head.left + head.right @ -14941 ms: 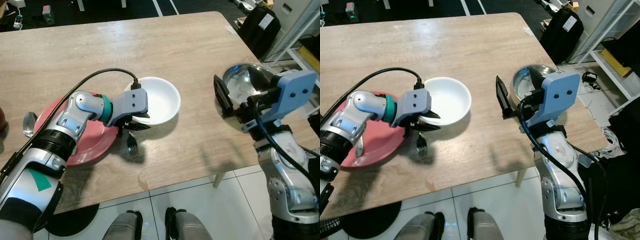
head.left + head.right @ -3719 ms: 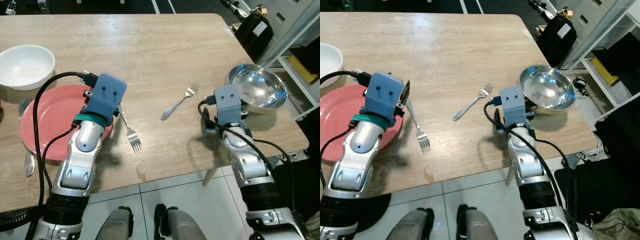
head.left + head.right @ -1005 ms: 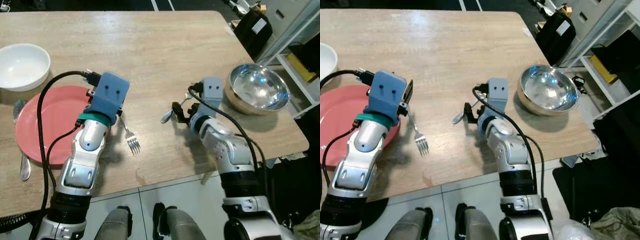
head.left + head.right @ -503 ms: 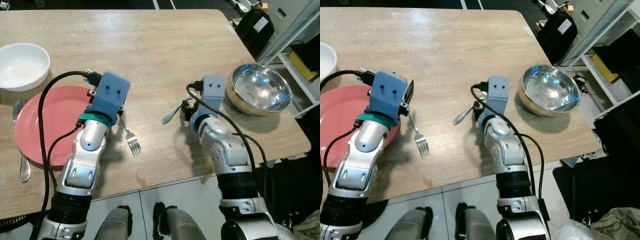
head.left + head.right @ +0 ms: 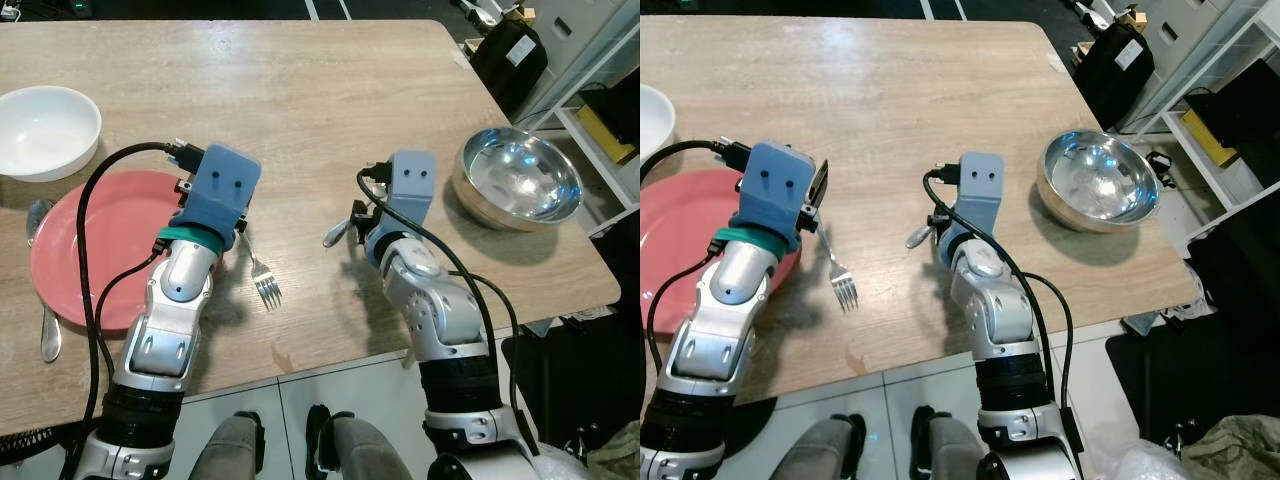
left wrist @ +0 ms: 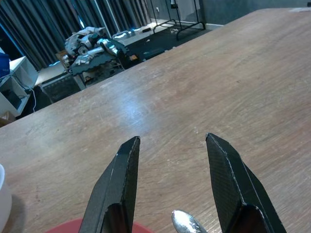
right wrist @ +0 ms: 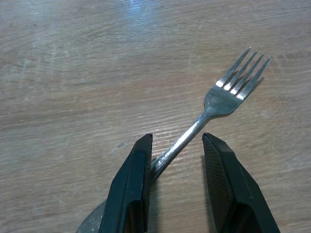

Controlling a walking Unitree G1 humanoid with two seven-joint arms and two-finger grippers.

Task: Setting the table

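Jaws of right gripper (image 7: 176, 187) spread, straddling handle of silver metal fork (image 7: 209, 113) at frame centre; one finger touches handle. Jaws of left gripper (image 6: 176, 191) spread, low over second silver fork (image 5: 259, 274), just beside round red plate (image 5: 95, 243), left of frame. Steel bowl (image 5: 516, 189) right edge; white bowl (image 5: 45, 129) upper left on wooden table (image 5: 290, 90).

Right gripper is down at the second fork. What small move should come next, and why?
Probably close the right gripper on the fork. Its fingers are open and straddle the handle, one already touching it, with the fork lying flat on the table. The grasp is lined up but not yet made.
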